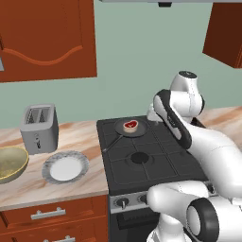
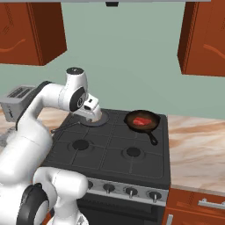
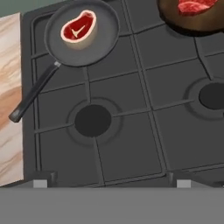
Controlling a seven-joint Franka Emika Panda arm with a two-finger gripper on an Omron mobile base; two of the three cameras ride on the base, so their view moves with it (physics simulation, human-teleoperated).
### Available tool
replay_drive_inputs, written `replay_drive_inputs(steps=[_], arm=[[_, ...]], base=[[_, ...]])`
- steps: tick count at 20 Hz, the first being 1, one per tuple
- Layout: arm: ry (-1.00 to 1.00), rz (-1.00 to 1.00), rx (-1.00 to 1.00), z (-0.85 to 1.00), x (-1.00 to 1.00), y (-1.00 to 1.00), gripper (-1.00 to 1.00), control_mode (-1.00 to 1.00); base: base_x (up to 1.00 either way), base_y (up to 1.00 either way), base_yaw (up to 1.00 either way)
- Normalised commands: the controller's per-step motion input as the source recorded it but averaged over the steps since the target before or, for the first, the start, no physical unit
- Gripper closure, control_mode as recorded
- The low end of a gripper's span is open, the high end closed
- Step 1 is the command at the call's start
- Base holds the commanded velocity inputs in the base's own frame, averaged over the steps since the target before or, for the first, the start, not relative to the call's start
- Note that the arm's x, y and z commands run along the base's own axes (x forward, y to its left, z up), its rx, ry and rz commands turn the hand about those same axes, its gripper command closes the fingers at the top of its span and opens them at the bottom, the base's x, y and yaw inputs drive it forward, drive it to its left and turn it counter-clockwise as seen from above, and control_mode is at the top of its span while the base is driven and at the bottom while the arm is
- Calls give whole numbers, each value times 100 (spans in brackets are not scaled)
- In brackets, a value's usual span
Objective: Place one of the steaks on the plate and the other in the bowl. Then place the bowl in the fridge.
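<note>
Matte grid stove [image 3: 131, 131], flat red steaks [image 3: 78, 28] in round pans [image 3: 83, 37]

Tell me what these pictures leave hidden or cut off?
- Left base view: the arm covers the stove's right back corner.
- Right base view: the claw's fingers are hidden behind the hand.
- Hand view: the right pan and its steak are cut off by the top edge.

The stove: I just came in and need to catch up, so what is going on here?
The gripper hangs open over the stove, holding nothing. One steak lies in the grey pan at the back left burner, the other steak in the dark pan at the back right. The plate and bowl wait empty on the counter beside the toaster.
</note>
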Motion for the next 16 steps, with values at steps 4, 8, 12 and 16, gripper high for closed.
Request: replay_drive_inputs(steps=[4,8,12,16], arm=[[3,-8,-1,-15,66,3,-100,-100],[1,-7,-3,-18,68,10,-100,-100],[1,-10,0,-37,64,9,-100,-100],[2,-10,0,-37,61,8,-100,-100]], base=[[0,0,0],[0,0,0],[0,0,0],[0,0,0]])
